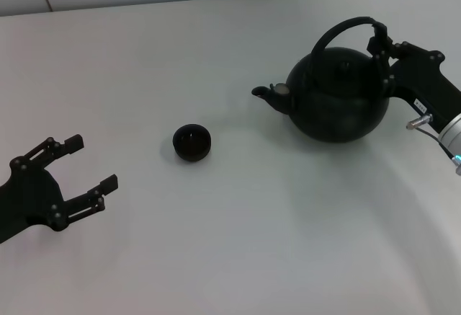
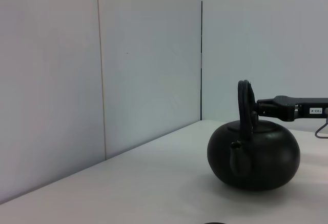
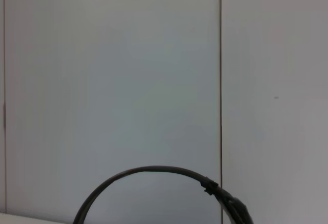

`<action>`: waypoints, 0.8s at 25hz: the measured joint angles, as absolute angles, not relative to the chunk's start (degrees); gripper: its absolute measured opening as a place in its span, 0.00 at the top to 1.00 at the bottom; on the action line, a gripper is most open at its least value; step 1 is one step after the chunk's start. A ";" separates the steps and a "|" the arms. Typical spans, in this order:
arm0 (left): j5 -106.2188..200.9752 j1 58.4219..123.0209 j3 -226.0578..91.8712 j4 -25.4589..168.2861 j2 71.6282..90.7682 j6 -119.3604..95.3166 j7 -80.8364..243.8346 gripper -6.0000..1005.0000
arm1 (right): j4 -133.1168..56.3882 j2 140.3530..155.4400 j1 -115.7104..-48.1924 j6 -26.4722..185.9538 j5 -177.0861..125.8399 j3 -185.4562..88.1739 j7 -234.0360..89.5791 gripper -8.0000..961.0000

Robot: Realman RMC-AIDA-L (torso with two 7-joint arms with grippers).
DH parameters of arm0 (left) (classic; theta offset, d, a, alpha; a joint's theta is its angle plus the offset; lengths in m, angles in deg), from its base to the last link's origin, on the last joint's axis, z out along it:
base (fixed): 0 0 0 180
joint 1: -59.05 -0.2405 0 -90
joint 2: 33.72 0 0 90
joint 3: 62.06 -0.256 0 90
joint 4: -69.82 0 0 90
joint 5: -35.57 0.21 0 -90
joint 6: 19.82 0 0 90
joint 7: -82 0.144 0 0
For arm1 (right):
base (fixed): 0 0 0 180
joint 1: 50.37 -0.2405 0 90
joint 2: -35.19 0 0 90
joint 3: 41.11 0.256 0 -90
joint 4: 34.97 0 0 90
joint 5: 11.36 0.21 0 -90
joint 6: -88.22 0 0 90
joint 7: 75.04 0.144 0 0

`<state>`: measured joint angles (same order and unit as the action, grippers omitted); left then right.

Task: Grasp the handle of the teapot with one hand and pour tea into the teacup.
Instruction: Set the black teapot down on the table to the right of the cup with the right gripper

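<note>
Teapot (image 1: 333, 99) and teacup (image 1: 191, 143) are both sitting upright on the white table (image 1: 238, 243), well apart, the pot toward the robot's right and far side, the cup nearer the middle. The cup's inside is showing only as a dark glossy hollow, so whether anything is in it cannot be told; the pot's lid is on and its contents are hidden. The short spout is pointing left, roughly toward the cup.

The right gripper (image 1: 384, 50) is reaching in from the right edge and meeting the handle (image 1: 346, 28) where the hoop is coming down on its right side. One finger is showing against the outside of the hoop; the rest is merging with the black pot, but the fingers are closed on the handle. In the left wrist view the same arm is lying level beside the handle (image 2: 245, 103), above the pot's body (image 2: 253, 155). The right wrist view is catching only the arch of the handle (image 3: 154, 175) against the pale wall, cut off at the frame's lower edge.

The left gripper (image 1: 90, 163) is hanging low over the table at the robot's left, fingers spread wide and holding nothing, well apart from the cup.
</note>
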<state>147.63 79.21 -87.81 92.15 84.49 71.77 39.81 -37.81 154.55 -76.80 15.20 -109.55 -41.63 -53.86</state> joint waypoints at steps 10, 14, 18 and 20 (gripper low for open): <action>147.63 79.04 -87.87 92.15 84.53 71.87 39.81 0.14 | -37.74 154.62 -76.08 14.85 -109.59 -41.57 -53.86 0.82; 147.62 78.98 -87.66 92.15 84.55 72.01 39.81 0.14 | -37.46 154.63 -76.00 14.72 -109.52 -41.27 -53.86 0.82; 147.62 78.98 -87.57 92.15 84.58 72.27 39.81 0.14 | -37.22 154.56 -75.93 14.90 -109.48 -41.24 -53.66 0.82; 147.56 78.98 -87.55 92.15 84.58 72.32 39.81 0.14 | -37.20 154.51 -75.91 15.17 -109.45 -41.20 -53.47 0.82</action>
<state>147.56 78.98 -87.55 92.15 84.58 72.32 39.81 -37.20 154.51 -75.91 15.17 -109.45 -41.20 -53.47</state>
